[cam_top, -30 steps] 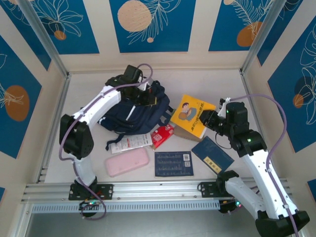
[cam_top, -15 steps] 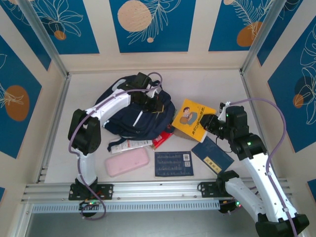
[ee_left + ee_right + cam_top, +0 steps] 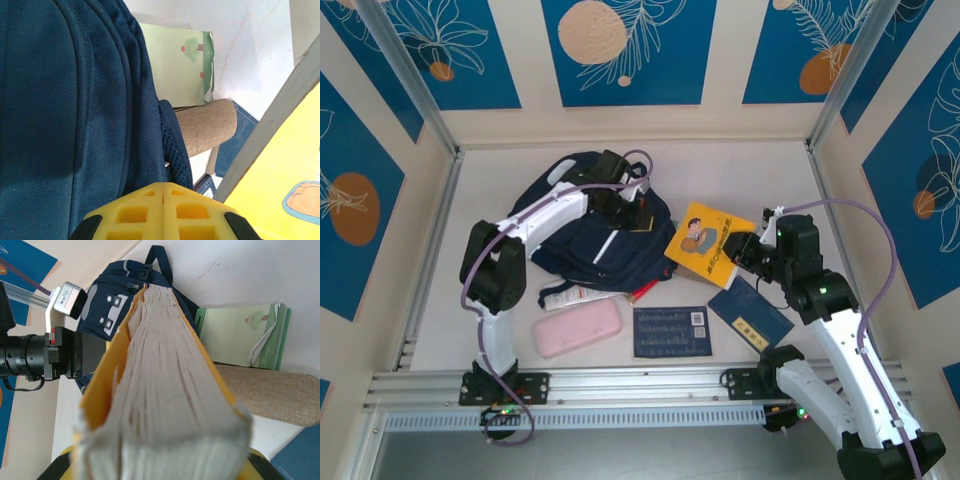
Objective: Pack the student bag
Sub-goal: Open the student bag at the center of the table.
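The student bag [image 3: 590, 240] lies left of the middle of the counter [image 3: 760, 170], closer to the far edge than the near one. It is flat on its back, with the white stripes facing up. The left arm reaches over it, and the left pincer [image 3: 637, 217] sits at the bag's right side. In the wrist view its yellow fingers [image 3: 135, 215] are pressed fully together against the navy fabric, and I can see nothing caught between them.

To the right, the right pincer [image 3: 734, 246] is clamped on the middle of the right edge of a thick yellow book [image 3: 703, 238]. The book's page edges run straight out from between the fingers toward the bag. The book's left edge is just beside the bag.

Beyond the book, the right wrist view shows a pale green notebook [image 3: 235, 335] and a tan fabric pouch [image 3: 272, 392] on the counter. The pouch touches the notebook's near edge.

A pink case [image 3: 577, 328], a dark blue booklet [image 3: 670, 331] and a blue notebook [image 3: 750, 312] lie in a row along the near edge. A white tube [image 3: 582, 293] and a small red thing [image 3: 642, 291] poke out from under the bag's near side.
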